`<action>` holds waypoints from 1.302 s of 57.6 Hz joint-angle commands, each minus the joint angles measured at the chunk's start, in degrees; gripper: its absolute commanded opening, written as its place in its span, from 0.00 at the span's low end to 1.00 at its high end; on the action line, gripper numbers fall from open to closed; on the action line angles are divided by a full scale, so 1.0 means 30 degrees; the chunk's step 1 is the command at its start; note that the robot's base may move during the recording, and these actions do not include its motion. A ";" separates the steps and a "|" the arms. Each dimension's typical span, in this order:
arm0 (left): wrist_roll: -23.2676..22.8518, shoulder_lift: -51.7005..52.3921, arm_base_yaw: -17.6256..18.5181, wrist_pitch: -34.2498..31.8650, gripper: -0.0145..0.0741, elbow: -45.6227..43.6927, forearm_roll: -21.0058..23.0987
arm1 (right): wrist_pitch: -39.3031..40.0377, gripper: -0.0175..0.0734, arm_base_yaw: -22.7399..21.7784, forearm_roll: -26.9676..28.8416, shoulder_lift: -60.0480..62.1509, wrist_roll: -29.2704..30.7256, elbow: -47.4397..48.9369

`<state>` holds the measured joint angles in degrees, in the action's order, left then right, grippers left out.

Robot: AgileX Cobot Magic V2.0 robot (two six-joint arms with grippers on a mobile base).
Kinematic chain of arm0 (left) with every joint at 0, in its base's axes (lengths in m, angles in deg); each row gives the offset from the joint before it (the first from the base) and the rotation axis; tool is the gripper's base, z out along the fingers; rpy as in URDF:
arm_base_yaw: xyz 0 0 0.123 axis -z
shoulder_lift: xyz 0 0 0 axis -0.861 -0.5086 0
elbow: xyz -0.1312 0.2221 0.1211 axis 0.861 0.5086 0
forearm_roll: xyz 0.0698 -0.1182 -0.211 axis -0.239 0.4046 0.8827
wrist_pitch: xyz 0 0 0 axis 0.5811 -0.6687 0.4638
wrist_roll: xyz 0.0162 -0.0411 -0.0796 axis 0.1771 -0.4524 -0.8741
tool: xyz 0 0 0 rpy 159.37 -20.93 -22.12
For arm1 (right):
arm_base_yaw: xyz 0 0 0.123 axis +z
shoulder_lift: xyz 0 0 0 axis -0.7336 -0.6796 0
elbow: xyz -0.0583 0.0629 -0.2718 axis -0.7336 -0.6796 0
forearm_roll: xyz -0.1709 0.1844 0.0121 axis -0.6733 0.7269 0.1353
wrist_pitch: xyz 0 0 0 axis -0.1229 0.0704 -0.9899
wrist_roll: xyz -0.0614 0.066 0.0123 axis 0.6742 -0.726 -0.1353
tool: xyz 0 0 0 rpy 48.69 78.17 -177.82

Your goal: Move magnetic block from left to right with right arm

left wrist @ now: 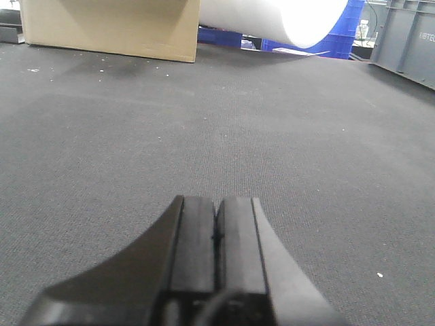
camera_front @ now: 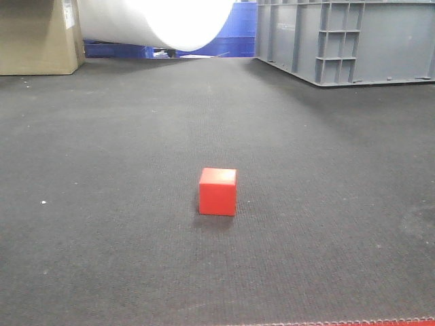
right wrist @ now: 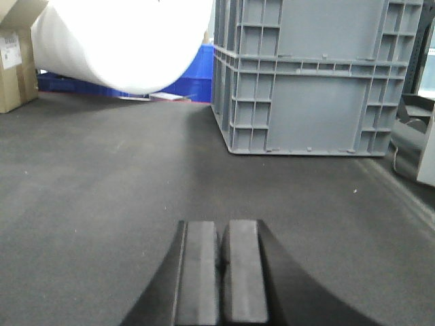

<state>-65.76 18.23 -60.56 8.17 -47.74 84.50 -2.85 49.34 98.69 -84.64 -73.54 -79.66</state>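
Observation:
The magnetic block point(camera_front: 217, 191), a small plain red cube, rests alone on the dark mat in the front view, near its middle. Neither arm appears in that view. In the left wrist view my left gripper point(left wrist: 217, 204) is shut, its two black pads pressed together over bare mat with nothing between them. My right gripper point(right wrist: 221, 227) in the right wrist view is likewise shut and empty, pointing toward a grey crate. The red cube shows in neither wrist view.
A grey plastic crate point(camera_front: 346, 37) stands at the back right, also large in the right wrist view as the crate point(right wrist: 306, 75). A big white roll point(camera_front: 156, 20) lies at the back centre, blue bins point(camera_front: 231, 37) behind it. A cardboard box point(camera_front: 37, 37) sits back left.

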 commanded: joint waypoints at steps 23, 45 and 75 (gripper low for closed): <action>-0.0033 0.0144 -0.0002 -0.1608 0.03 0.0160 0.0053 | 0.1821 0.25 -0.0127 0.0138 -0.0189 0.0212 0.0166; -0.0033 0.0144 -0.0002 -0.1608 0.03 0.0160 0.0053 | 0.2758 0.25 -0.0146 -0.3307 0.0006 0.0195 -0.2018; -0.0033 0.0144 -0.0002 -0.1608 0.03 0.0160 0.0053 | 0.2814 0.25 -0.0728 -0.3501 0.2053 -0.2155 -0.3019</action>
<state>-65.76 18.23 -60.56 8.17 -47.74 84.50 1.02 47.49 88.81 -79.69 -79.72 -88.41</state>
